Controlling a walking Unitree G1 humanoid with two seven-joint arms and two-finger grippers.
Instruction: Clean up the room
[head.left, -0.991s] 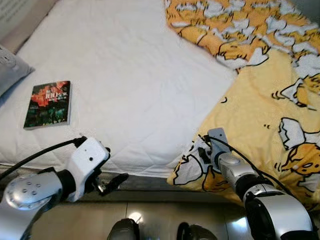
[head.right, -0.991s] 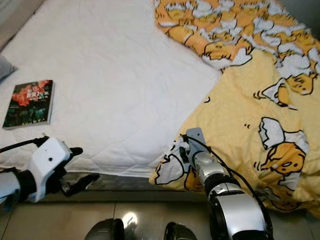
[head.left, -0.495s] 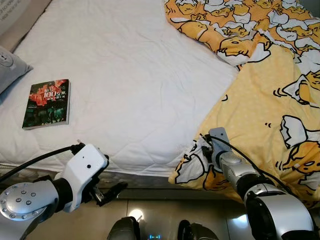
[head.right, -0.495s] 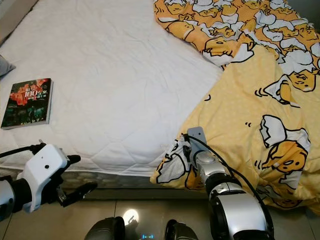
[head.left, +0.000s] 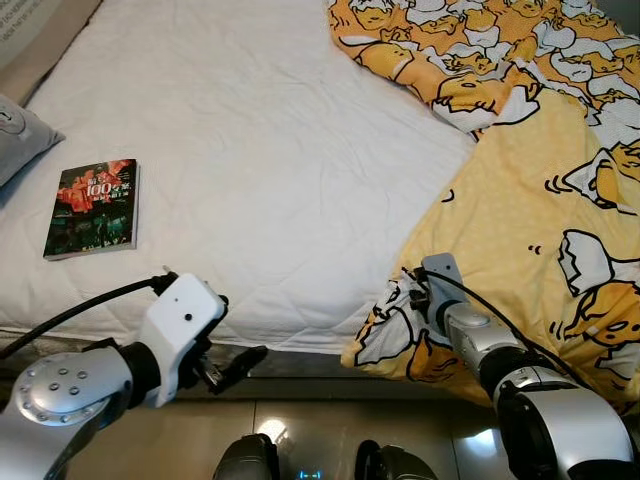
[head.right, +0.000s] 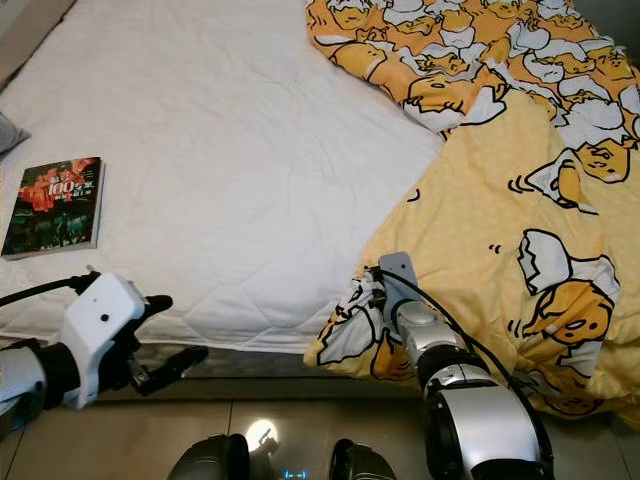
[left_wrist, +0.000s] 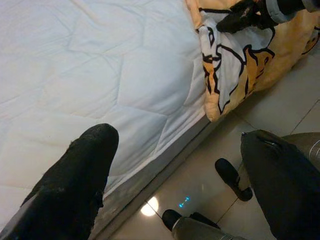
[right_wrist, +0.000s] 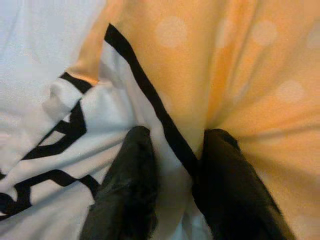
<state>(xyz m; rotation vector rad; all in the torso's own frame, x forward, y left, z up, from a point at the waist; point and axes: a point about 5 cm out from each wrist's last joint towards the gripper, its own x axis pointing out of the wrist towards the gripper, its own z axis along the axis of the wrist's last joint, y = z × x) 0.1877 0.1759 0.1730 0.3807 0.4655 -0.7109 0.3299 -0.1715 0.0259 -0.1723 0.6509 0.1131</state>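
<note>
Blanket (head.left: 520, 210) corner pinched by right gripper (right_wrist: 172, 187), left gripper (left_wrist: 175, 170) spread

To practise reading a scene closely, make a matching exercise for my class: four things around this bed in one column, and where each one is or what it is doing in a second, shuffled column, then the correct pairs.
Things:
1. book
2. yellow blanket
3. left gripper
4. right gripper

Places or states:
A. fingers pinching the fabric at the bed's near edge
B. lying flat on the white mattress, on the robot's left
C. fingers apart, holding nothing, just below the bed's near edge
D. spread over the bed's right side

Pairs: 1-B, 2-D, 3-C, 4-A
</note>
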